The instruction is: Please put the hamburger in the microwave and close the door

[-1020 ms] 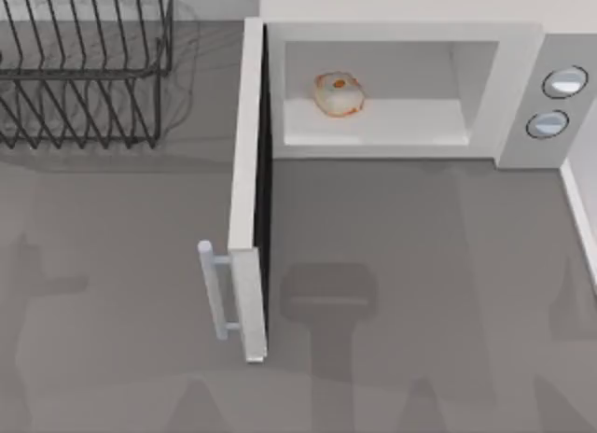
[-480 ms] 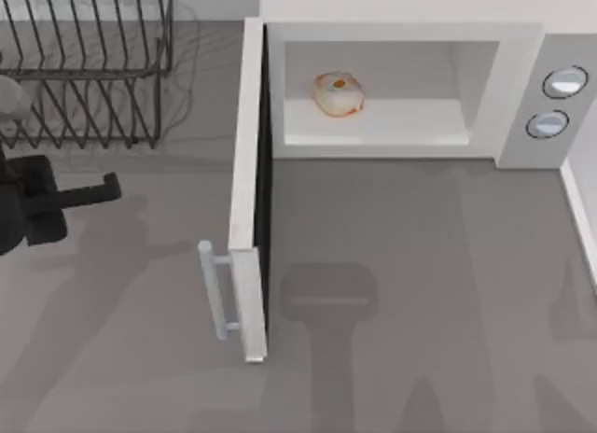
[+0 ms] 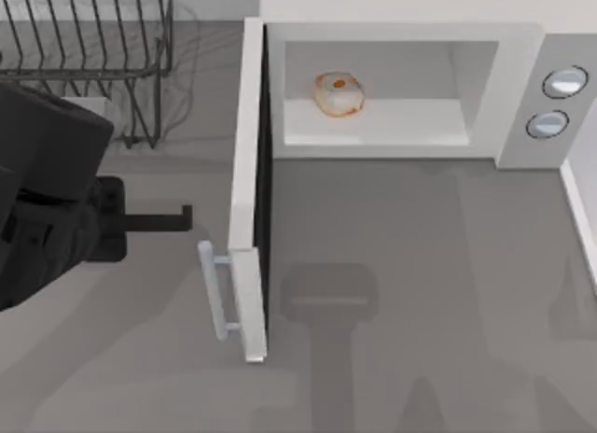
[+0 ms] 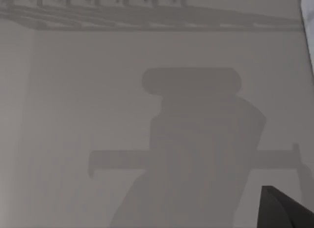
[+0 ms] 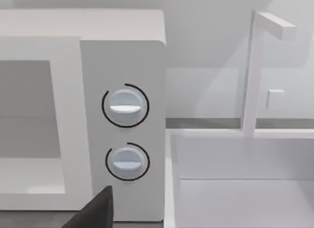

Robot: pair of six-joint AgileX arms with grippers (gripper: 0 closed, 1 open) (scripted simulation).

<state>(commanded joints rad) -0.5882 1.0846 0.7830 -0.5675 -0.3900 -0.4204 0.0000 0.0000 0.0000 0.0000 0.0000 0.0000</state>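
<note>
**One step left: you still have the door to shut**

Half the job looks done from how things lie. Your hamburger [image 3: 339, 94] sits inside the microwave [image 3: 401, 41], on the cavity floor toward its left. The door [image 3: 248, 190] stands wide open, swung out toward the near side of the counter [image 3: 420, 265], its handle [image 3: 216, 288] facing the counter's left.

Your left claw [image 3: 182, 218] hangs just beside the door's outer face, a little above the handle, near but not touching. It holds nothing. One dark finger points at the door; you cannot tell from these views how far the fingers are spread.

Your next move, as I judge it, is to press that outer face and sweep the door round to the right until it meets the microwave front. Keep clear of the wire rack [image 3: 84, 60] behind the arm.

Your right arm is parked by the knobs [image 5: 125, 107].
</note>
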